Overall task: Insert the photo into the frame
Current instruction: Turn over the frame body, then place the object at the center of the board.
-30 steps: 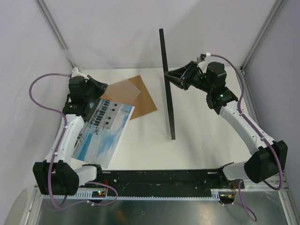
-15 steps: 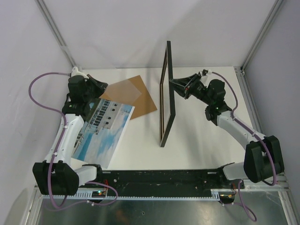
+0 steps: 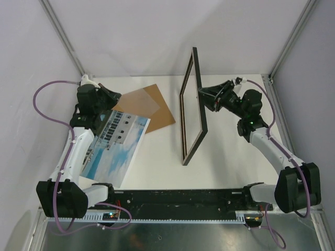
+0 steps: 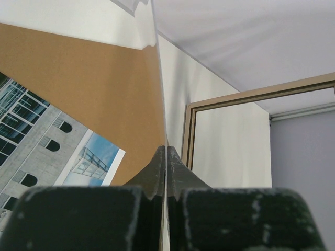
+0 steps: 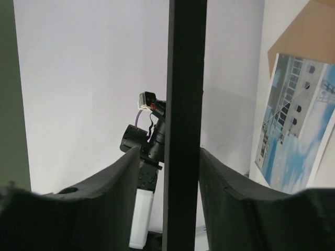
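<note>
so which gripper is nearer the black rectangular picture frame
Right. The right gripper straddles the black picture frame's edge; the left gripper is apart on its left, beside the brown backing board.

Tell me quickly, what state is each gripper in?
Left gripper: closed on a thin sheet, seen edge-on.
Right gripper: open, jaws loose around the edge of the frame.

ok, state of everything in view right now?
frame: stood on edge, tilted, no photo in it, top edge between the right fingers.
photo: outside the frame, picture side up, partly covered by the left arm.
backing board: lying flat, partly under the clear sheet.
clear sheet: pinched at one edge.
left gripper: shut on the clear sheet.
right gripper: open, straddling the frame's edge, gap on one side.
</note>
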`<state>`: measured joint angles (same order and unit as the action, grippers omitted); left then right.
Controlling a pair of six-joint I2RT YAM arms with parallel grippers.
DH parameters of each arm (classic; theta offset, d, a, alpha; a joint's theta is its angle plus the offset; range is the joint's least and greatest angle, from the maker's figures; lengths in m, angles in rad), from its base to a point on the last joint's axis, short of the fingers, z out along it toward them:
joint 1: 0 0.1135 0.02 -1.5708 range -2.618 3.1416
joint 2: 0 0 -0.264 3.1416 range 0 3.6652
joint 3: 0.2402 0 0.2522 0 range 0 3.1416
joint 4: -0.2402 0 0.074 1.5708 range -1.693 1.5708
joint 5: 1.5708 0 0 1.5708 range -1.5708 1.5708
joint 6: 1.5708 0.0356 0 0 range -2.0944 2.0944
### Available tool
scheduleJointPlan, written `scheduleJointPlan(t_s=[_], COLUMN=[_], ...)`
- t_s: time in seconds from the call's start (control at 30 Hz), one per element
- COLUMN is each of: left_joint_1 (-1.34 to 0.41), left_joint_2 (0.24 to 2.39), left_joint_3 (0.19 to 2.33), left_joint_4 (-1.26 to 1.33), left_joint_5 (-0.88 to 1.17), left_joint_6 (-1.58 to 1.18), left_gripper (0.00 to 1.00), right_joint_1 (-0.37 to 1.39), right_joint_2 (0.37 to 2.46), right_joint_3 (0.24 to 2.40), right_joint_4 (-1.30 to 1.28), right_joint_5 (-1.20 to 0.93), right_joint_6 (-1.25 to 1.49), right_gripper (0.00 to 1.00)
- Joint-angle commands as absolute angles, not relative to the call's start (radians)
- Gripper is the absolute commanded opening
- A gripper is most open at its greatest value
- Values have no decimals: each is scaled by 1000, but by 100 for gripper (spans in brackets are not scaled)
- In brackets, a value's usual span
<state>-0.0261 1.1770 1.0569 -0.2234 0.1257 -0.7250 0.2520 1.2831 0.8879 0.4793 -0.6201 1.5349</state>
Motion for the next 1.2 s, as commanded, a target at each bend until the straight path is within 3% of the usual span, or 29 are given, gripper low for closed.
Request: scheduleJointPlan(t_s=[0.0,0.17,0.33,0.53,0.67,0.77,1.17], left_joint_1=[-35,-41,-41,-50,-60,-72,-133], left_joint_2=[1162,1171,1177,1196,1212,1220,1256], left_joint_3=[1099,1099,1110,1117,1117,1119,1126], left_joint_4=[-177,-178,-178,-179,-178,-178,-199], left_joint_5=[114,113,115,135,142,147,178], left_joint_6=[-702,-702,-689,-673,-666,-659,-632], left_gripper=[0,0,0,0,0,0,0], right_joint_1=[210,162,78,-14,-29,-32,-133], right_joint_2=[1225,1200,1168,1138,1119,1118,1122], right_joint_3=[901,941,988,992,979,942,623], right_joint_4=[401,210,-143,-463,-562,-586,-450], right_joint_5=[-660,-673,-654,-583,-482,-417,-284], right_joint_6=[1443,1304,1045,724,613,562,511], right_gripper=[55,59,58,44,33,30,47])
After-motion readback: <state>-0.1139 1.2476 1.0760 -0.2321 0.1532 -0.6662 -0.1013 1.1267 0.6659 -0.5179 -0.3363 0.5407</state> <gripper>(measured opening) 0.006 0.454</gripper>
